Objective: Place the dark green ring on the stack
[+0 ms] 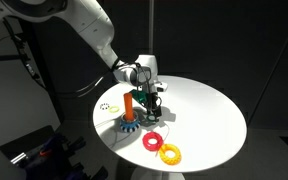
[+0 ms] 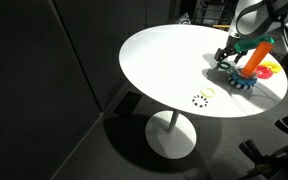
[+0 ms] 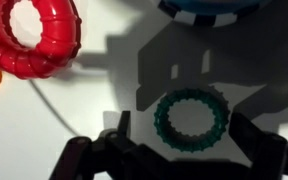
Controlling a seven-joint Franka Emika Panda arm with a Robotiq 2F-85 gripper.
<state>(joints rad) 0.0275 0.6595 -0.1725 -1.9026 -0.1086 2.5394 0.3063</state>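
The dark green ring [image 3: 191,92] lies flat on the white table in the wrist view. It sits between my two fingers, and neither finger touches it. My gripper [image 3: 182,122] is open and low over the table; it also shows in both exterior views [image 1: 154,104] [image 2: 229,55]. The stack is an upright orange peg [image 1: 128,103] [image 2: 256,56] on a blue toothed base [image 1: 130,125] [image 2: 242,81] [image 3: 209,8]. It stands right beside my gripper. In both exterior views the green ring shows just below my fingers.
A thick red ring [image 3: 36,38] [image 1: 152,141] [image 2: 271,68] lies close by, with a yellow toothed ring [image 1: 170,153] beyond it. A small pale ring [image 1: 106,106] [image 2: 201,97] lies apart on the round white table [image 1: 209,115], near its edge.
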